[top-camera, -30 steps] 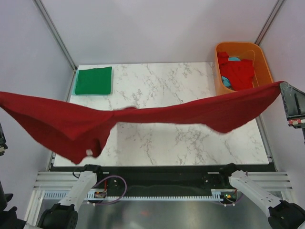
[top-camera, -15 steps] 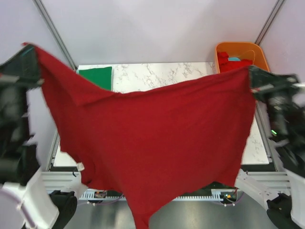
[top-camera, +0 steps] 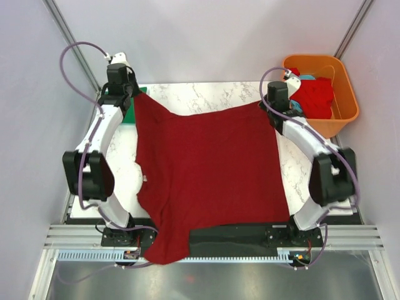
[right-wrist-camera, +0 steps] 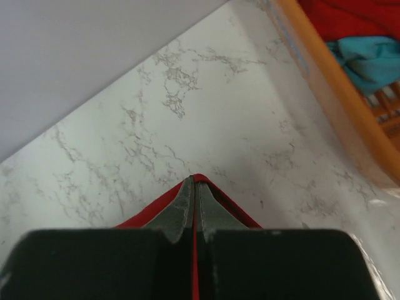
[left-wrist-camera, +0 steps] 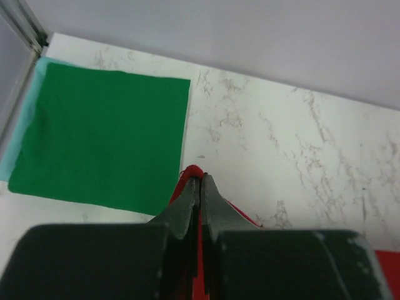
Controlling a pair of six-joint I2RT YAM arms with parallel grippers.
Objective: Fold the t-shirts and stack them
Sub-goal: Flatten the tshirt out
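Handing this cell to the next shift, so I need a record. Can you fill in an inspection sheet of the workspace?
Surface: white marbled table, largely covered by cloth.
Job's things: dark red t-shirt held up by both grippers, near end hanging over the front edge; folded green t-shirt at the far left corner; red shirt and light blue shirt in the orange tub.
Clutter: orange tub beside the far right corner.
Grippers: left gripper shut on the dark red t-shirt's far left corner; right gripper shut on its far right corner.
Cables: purple cables, one loop per side.
Surroundings: pale walls, metal frame posts.
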